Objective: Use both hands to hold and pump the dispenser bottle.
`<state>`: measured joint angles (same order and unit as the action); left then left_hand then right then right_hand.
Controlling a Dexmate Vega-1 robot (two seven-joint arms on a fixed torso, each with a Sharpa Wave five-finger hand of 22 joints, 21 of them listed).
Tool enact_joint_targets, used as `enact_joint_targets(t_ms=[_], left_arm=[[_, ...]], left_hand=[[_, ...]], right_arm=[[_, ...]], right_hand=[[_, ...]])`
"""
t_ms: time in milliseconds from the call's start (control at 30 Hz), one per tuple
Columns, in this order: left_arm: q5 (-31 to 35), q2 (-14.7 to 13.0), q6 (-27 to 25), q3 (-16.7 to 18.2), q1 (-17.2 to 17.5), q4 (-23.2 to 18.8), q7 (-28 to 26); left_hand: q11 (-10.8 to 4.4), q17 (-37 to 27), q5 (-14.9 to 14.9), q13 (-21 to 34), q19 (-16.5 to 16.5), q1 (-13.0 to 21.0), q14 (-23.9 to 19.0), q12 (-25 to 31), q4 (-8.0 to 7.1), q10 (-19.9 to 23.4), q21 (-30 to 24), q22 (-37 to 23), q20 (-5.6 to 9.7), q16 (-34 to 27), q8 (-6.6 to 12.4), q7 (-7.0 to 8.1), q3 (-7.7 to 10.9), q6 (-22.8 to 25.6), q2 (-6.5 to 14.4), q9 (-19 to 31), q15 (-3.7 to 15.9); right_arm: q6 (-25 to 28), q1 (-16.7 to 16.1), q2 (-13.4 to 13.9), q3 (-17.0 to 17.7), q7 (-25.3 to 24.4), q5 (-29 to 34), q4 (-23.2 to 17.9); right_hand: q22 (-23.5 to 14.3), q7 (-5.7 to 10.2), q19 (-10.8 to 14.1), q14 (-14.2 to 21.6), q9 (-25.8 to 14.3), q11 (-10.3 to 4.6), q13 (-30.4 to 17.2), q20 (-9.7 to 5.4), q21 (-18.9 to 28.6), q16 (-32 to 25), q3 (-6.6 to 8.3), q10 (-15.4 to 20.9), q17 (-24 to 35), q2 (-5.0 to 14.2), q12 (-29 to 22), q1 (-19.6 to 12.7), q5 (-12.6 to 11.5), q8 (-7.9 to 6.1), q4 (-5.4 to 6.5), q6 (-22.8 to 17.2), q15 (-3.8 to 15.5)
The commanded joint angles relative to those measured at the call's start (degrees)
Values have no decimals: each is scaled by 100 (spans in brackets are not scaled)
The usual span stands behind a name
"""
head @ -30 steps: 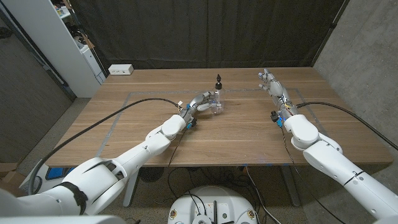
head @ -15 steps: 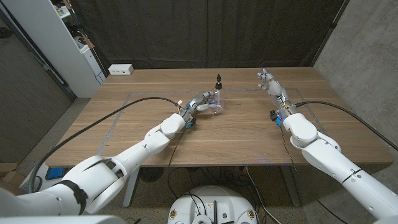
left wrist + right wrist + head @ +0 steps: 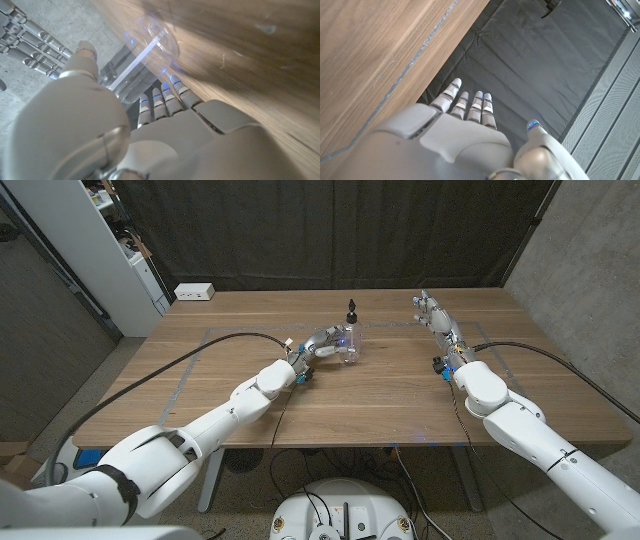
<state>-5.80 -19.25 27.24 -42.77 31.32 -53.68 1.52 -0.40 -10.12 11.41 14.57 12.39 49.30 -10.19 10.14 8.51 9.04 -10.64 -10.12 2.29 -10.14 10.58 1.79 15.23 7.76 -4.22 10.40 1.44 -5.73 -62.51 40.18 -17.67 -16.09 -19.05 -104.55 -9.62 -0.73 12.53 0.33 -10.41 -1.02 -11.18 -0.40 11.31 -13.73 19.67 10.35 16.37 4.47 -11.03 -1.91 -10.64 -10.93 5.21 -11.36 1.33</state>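
A clear dispenser bottle [image 3: 348, 345] with a black pump head [image 3: 351, 308] stands near the middle of the wooden table [image 3: 380, 395]. My left hand [image 3: 322, 346] is open at the bottle's body on its left side. In the left wrist view the fingers [image 3: 161, 100] and thumb [image 3: 86, 54] are open beside the clear bottle [image 3: 145, 55]. My right hand [image 3: 433, 313] is open at the far right of the table, well apart from the bottle, fingers stretched out toward the back edge. The right wrist view shows that right hand [image 3: 465, 125] with fingers apart and nothing in it.
A small white box [image 3: 194, 292] lies at the table's back left corner. A white cabinet [image 3: 95, 240] stands off the table to the left. Grey tape lines [image 3: 200, 345] mark a rectangle on the tabletop. Black cables [image 3: 210, 350] trail along both arms.
My right hand has edged slightly left, toward the bottle. The left hand has opened wider beside the bottle, which has barely shifted.
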Motion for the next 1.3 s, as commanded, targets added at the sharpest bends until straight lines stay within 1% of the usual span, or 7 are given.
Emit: enact_joint_targets(t_ms=[33, 300, 500, 800, 1067, 1133, 1300], left_arm=[[-97, -305, -239, 14, 55, -503, 388], [-228, -688, -659, 197, 281, -1227, 461], [-344, -917, -762, 394, 411, -1558, 424], [-779, -1227, -959, 671, 672, -2098, 637], [-1336, -1303, -712, 888, 766, -1964, 1094], [-1307, -1348, -639, 934, 777, -1970, 1059], [-1508, -1475, -497, 1085, 853, -2004, 1213]], left_hand=[[72, 0, -21, -107, -232, -166, 242, -8, -16, -270, 45, 13, 228, 32, -38, -110, -57, -250, -20, 1, -73], [220, 4, -33, -267, -722, -442, 793, 2, -45, -710, 66, 28, 272, 55, -38, -250, -109, -646, -31, -6, -239], [209, 5, -35, -283, -762, -488, 794, 25, -57, -699, 63, 31, 306, 32, -30, -306, -115, -661, -22, -7, -247], [296, 8, -49, -327, -931, -713, 925, 28, -125, -825, 64, 38, 293, 25, 21, -367, -164, -597, 4, -11, -306], [273, 10, -53, -350, -899, -834, 897, 69, -166, -782, 23, 39, 282, -11, 33, -335, -169, -549, 72, -13, -269], [278, 10, -54, -353, -889, -853, 898, 72, -175, -781, 17, 39, 289, -12, 30, -334, -169, -552, 89, -13, -270], [246, 10, -59, -363, -885, -922, 911, 69, -205, -802, 10, 38, 311, -13, 20, -323, -166, -569, 151, -14, -256]], right_arm=[[-82, -9, 15, 24, -13, -36, 71], [-173, -6, 18, 52, 30, -82, 163], [-445, 21, -31, 76, 115, -128, 360], [-688, 55, -117, 91, 278, -312, 587], [-994, 104, -277, 73, 322, -383, 859], [-1592, 116, -548, 150, 576, -761, 1159], [-1752, 163, -662, 135, 697, -902, 1347]], right_hand=[[-15, -7, 19, 4, -17, -2, -5, 2, -32, -27, -4, 11, 15, 308, -29, -31, -44, -17, -32, 15, 44], [-15, -10, -4, -12, -16, 13, -5, -36, -41, -21, -4, -7, 15, 305, -24, -33, -42, -5, -41, 49, 57], [-12, 19, 10, -24, -12, 19, -1, -180, -35, -10, 1, -93, 8, 302, 3, -47, -42, 24, -64, 143, 152], [-9, 34, -31, -67, -6, -9, 5, -213, -51, 13, 10, -201, 2, 318, 29, -42, -43, 62, -64, 290, 164], [-7, 22, -48, -85, -2, 38, 9, -211, -55, 21, 7, -265, 8, 334, 39, 0, -44, 71, -24, 366, 158], [-7, 20, -53, -92, 0, 49, 11, -215, -55, 24, 6, -290, 10, 341, 43, 18, -46, 78, -5, 405, 161], [-6, 39, -102, -145, 8, 34, 18, -214, -68, 50, -5, -410, 14, 337, 64, 71, -53, 113, 55, 602, 142]])
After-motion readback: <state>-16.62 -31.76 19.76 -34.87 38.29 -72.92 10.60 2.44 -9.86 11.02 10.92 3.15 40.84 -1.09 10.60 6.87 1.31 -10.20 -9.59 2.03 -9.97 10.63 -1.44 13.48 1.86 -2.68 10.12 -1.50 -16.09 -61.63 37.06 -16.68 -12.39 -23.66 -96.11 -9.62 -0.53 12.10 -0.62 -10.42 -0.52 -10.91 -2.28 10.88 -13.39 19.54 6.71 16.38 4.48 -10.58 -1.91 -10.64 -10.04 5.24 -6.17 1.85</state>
